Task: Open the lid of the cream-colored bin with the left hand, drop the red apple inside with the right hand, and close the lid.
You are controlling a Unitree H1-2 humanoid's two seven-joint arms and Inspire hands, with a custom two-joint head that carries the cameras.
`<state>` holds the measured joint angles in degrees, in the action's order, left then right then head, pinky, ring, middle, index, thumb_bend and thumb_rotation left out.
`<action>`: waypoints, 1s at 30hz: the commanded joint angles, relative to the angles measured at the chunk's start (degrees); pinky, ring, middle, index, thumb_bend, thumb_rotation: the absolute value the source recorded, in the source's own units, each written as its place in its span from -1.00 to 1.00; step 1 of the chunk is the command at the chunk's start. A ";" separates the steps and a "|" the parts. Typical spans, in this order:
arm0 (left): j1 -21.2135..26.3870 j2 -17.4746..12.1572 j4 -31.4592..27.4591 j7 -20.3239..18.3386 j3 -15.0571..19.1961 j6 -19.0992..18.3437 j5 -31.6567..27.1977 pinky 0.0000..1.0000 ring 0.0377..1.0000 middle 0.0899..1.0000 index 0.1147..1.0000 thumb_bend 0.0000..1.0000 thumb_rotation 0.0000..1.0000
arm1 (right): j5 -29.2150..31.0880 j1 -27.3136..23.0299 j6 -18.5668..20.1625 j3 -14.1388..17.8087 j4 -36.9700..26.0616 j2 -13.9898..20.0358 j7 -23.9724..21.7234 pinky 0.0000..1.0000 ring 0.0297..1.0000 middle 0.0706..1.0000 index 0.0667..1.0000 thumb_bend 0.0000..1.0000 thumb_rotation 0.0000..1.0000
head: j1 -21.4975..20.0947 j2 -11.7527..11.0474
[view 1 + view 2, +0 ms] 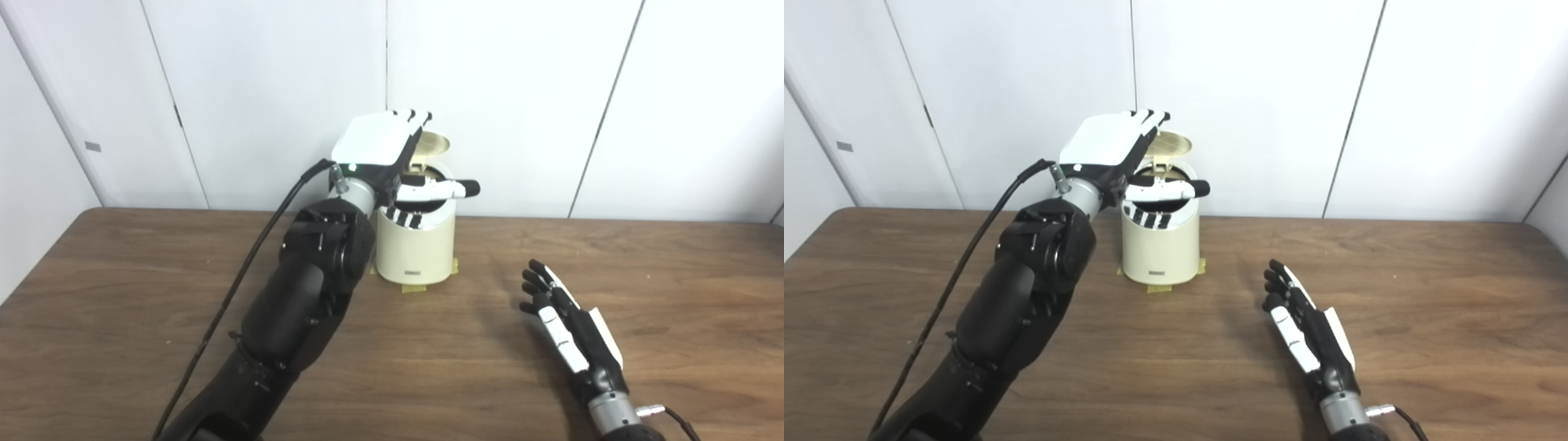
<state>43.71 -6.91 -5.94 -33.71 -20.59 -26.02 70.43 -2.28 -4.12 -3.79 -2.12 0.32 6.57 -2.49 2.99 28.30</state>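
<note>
While the left hand (383, 144) reached with spread fingers over the cream bin (416, 245) near the counter's far edge, apparently to manage its raised lid (432, 145), the right hand (566, 331) lay empty with fingers wide, no apple visible.

Dark wooden table (122, 318) carries the cream-colored bin (416, 251), standing upright near its back edge on yellowish tape strips (413, 288), directly under the left hand (383, 144). The right hand (566, 321) sits low over bare wood, with the bin well ahead and to its left.
</note>
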 commanded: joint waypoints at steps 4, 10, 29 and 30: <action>2.65 -0.74 0.19 2.57 0.43 1.14 0.24 1.00 1.00 1.00 0.99 0.93 1.00 | -0.18 -0.84 -0.32 0.18 -2.12 -0.40 -0.02 0.61 0.80 0.80 0.81 -0.56 0.60 | 0.03 0.08; 2.43 -1.31 0.28 3.04 0.45 1.29 -0.20 1.00 1.00 1.00 0.99 0.94 1.00 | -0.62 -0.78 -0.48 0.04 -1.77 -0.40 -0.12 0.60 0.79 0.79 0.80 -0.55 0.59 | -0.16 0.20; 4.82 -1.89 5.31 4.49 -0.87 2.52 0.26 1.00 1.00 1.00 0.98 0.94 1.00 | -2.50 -0.69 1.53 -0.62 -1.96 -1.10 0.18 0.59 0.78 0.79 0.78 -0.48 0.52 | -1.39 -0.11; 5.07 -1.82 5.87 4.64 -1.03 2.52 0.40 1.00 1.00 1.00 0.97 0.94 1.00 | -2.44 -0.68 1.48 -0.62 -1.87 -1.19 0.14 0.60 0.78 0.78 0.78 -0.48 0.51 | -1.46 -0.09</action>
<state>44.70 -8.44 0.08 -31.29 -21.74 -23.95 69.74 -4.83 -3.96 -1.58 -2.56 -0.07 5.96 -2.52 1.50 28.12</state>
